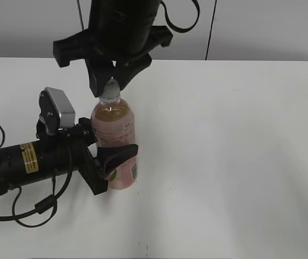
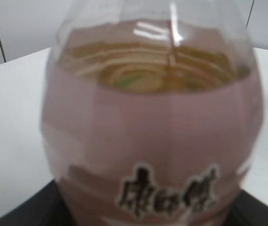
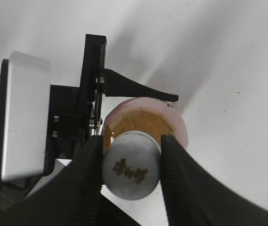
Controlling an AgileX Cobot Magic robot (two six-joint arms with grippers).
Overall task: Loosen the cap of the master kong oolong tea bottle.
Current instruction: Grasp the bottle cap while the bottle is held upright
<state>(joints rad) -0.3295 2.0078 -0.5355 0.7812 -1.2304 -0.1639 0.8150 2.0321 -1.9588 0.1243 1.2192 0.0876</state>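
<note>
Bottle (image 1: 114, 143): stands upright on the table (image 1: 240, 162).
Left gripper (image 1: 111, 162): clamps the bottle body.
Right gripper (image 3: 131, 155): closed around the cap (image 3: 130, 171).

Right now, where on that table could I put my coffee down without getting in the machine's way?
The table is bare right of the bottle, out to the right edge. It is crowded on the left: the left gripper clamps the bottle's body there, cables trailing, while the right gripper pinches the cap from above.

Master kong oolong tea bottle (image 1: 114, 141): clear plastic w/ amber tea, pink wrap label, barcode low on side; stands upright on desk (image 1: 235, 162). Cap (image 3: 131, 165): small, round, white, dark mark on top, sits on bottle neck.
</note>
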